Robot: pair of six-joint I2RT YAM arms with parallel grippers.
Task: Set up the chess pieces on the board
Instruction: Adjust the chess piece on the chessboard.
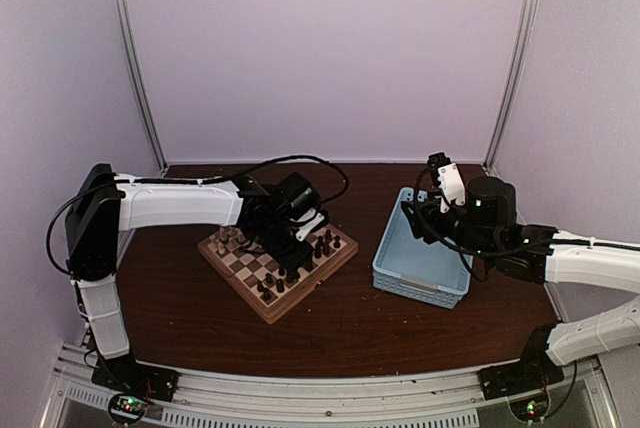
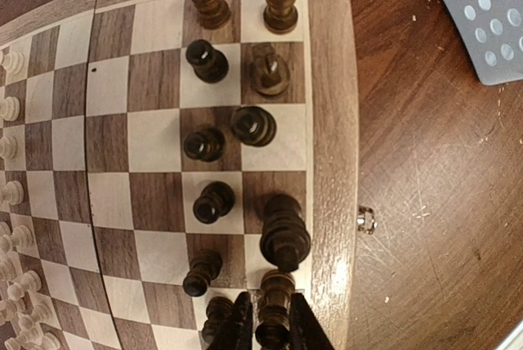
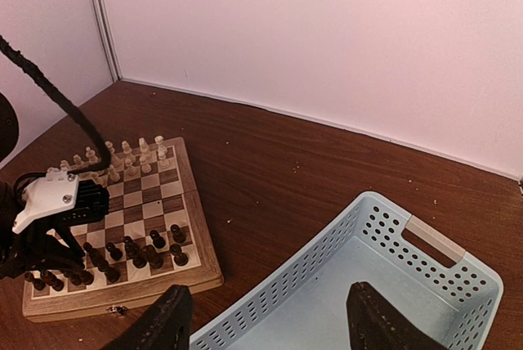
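The board (image 1: pixel 300 293) lies at centre-left on the table. Dark brown pieces (image 2: pixel 208 144) stand in two rows along its near-right side, and cream pieces (image 3: pixel 124 154) stand along the far side. My left gripper (image 2: pixel 274 332) is low over the dark rows. Its fingers (image 2: pixel 239 325) are closed on a dark chess piece (image 2: pixel 274 305) at the edge row, beside a taller dark piece (image 2: pixel 284 234). I cannot tell whether the held piece touches the board. My right gripper (image 3: pixel 270 325) is wide open and empty above the light blue basket (image 3: pixel 372 284).
The basket (image 1: pixel 420 248) sits right of the board, and its inside looks empty. A small metal clasp (image 2: pixel 365 219) sticks out of the board's edge. Bare brown table lies between the board and the basket. Walls close off the back and sides.
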